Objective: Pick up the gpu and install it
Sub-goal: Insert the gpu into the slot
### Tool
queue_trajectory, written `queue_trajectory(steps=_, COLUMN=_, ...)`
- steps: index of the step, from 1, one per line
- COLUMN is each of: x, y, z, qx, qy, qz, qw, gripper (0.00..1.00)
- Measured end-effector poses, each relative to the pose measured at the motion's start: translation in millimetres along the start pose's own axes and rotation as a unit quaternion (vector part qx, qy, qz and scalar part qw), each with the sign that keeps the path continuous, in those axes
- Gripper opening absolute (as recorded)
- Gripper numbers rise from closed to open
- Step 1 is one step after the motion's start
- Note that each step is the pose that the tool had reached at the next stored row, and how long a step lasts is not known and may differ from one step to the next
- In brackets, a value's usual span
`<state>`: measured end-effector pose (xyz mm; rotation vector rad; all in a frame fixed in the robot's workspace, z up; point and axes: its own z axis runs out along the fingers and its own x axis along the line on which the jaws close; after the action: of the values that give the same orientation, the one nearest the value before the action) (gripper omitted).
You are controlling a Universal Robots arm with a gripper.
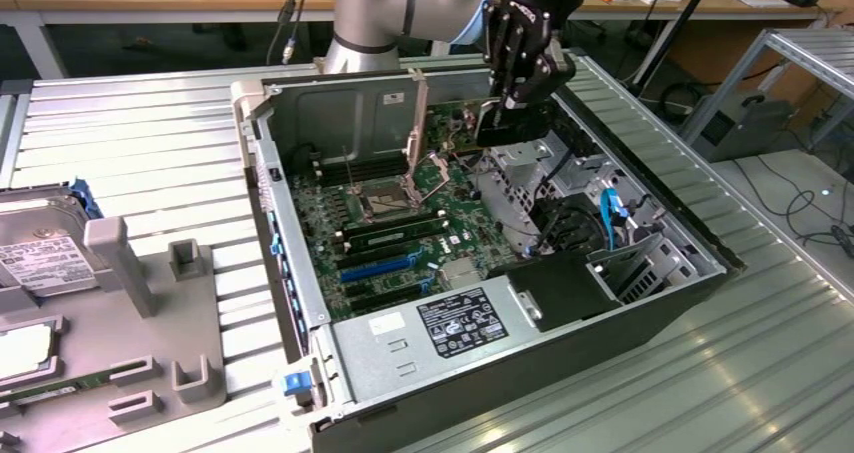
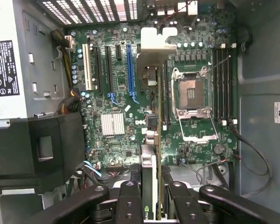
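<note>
Holding the gpu (image 1: 513, 131) edge-down, the gripper (image 1: 518, 98) has its fingers (image 2: 129, 201) clamped on the card's two faces. I see the card's silver bracket (image 2: 154, 49) at the end away from the wrist. Exterior view: the card hangs over the open computer case (image 1: 561, 383), at about 2 o'clock from the CPU socket (image 1: 387, 201). The blue expansion slot (image 1: 380, 268) sits at 6 o'clock from that socket. A hard drive (image 1: 40, 258) rests on the gray fixture (image 1: 174, 313), at 9 o'clock from the case.

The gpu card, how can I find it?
Find the open grey computer case, then the black gripper above its green motherboard. The gpu is the thin black card with a green edge and silver bracket clamped in that gripper; it alone hangs in the air.
</note>
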<state>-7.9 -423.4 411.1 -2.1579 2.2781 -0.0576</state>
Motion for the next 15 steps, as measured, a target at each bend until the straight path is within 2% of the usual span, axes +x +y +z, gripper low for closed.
queue_trajectory(steps=5, x=0.0, y=0.0, z=0.1, qx=0.0005, qy=-0.0007, qz=-0.024, qw=0.9997, gripper=0.27)
queue_trajectory(steps=7, x=0.0, y=0.4, z=2.9, qx=0.0001, qy=-0.0002, qz=-0.004, qw=1.0, gripper=0.27)
queue_trajectory(steps=15, x=0.8, y=4.9, z=12.6, qx=0.0001, qy=-0.0001, qz=-0.005, qw=1.0, gripper=0.27)
